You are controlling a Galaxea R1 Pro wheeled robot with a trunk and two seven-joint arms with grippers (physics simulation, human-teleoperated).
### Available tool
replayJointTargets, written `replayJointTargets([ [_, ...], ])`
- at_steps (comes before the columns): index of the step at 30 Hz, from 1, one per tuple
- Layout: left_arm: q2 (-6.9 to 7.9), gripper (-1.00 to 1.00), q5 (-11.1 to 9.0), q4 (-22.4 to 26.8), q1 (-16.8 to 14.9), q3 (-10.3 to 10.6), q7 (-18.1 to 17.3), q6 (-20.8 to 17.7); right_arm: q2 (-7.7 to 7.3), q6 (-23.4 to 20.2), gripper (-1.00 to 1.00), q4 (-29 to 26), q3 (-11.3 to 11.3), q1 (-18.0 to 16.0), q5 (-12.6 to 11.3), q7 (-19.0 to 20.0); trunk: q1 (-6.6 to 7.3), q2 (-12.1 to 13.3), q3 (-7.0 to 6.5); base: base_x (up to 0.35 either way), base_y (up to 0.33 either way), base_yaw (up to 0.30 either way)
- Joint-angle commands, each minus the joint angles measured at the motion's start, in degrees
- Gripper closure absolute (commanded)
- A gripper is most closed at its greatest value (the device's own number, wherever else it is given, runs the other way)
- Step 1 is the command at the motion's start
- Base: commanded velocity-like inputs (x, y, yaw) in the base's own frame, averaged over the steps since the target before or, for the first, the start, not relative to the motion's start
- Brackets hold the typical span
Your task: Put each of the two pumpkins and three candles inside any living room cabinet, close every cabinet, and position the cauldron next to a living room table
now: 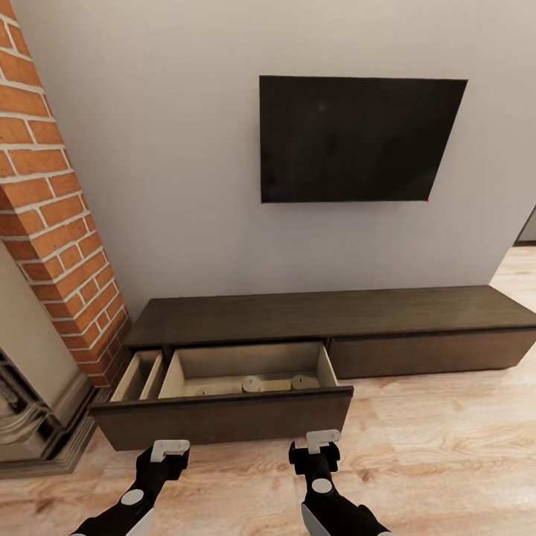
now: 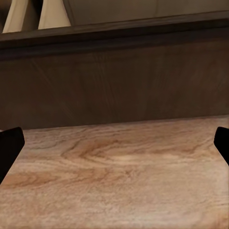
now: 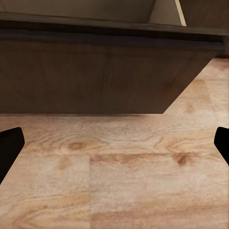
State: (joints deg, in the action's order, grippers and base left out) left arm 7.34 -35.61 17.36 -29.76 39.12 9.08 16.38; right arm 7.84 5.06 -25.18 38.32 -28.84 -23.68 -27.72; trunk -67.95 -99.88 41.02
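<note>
Left arm: reaching forward and low over the floor [image 1: 447, 447], its gripper [image 1: 170, 449] hanging just short of the pulled-out drawer front [image 1: 223, 417]; in the left wrist view the two black fingertips [image 2: 9, 148] are sitting at opposite edges, so the pincer is standing wide apart with nothing between.
Right arm: stretching out alongside, its gripper [image 1: 321, 441] hovering close to the same drawer front, near its right end; fingertips [image 3: 9, 145] likewise spread wide, holding nothing.
Cabinet [image 1: 335, 313]: long, low, dark brown wood with a flat matte top, running along the grey wall; plain handleless fronts; its left drawer is standing open, showing pale wood insides split into a narrow and a wide compartment.
Candles [image 1: 251, 384]: short round tan shapes, resting on the floor of the wide compartment; at least two are showing [image 1: 304, 382], the count beyond that I cannot tell.
Floor: light wood planks with wavy grain.
Surroundings: a black rectangular screen [image 1: 357, 138] hanging on the wall; red brick column [image 1: 52, 208] rising at left.
</note>
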Motion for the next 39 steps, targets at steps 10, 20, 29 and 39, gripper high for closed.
replayJointTargets([
  [10,0.05,-1.00,-0.29,0.11,-0.04,0.43,0.41,0.23,-0.02,0.39,-1.00,0.04,0.44,-0.07,-0.71,-0.23,-2.20,-4.05,1.85,0.000,0.000,0.000],
  [20,0.05,-1.00,-0.30,0.09,-0.04,0.48,0.41,0.23,-0.02,0.39,-1.00,0.04,0.43,-0.07,-0.78,-0.23,-4.39,-8.06,3.65,0.000,0.000,0.000],
  [29,0.05,-1.00,-0.31,0.06,-0.04,0.50,0.34,0.23,-0.02,0.39,-1.00,0.04,0.44,-0.07,-0.76,-0.23,-6.37,-11.67,5.26,0.000,0.000,0.000],
  [39,0.05,-1.00,-0.30,0.05,-0.04,0.51,0.33,0.23,-0.06,0.39,-1.00,0.04,0.43,-0.07,-0.76,-0.23,-8.57,-15.68,7.06,0.000,0.000,0.000],
])
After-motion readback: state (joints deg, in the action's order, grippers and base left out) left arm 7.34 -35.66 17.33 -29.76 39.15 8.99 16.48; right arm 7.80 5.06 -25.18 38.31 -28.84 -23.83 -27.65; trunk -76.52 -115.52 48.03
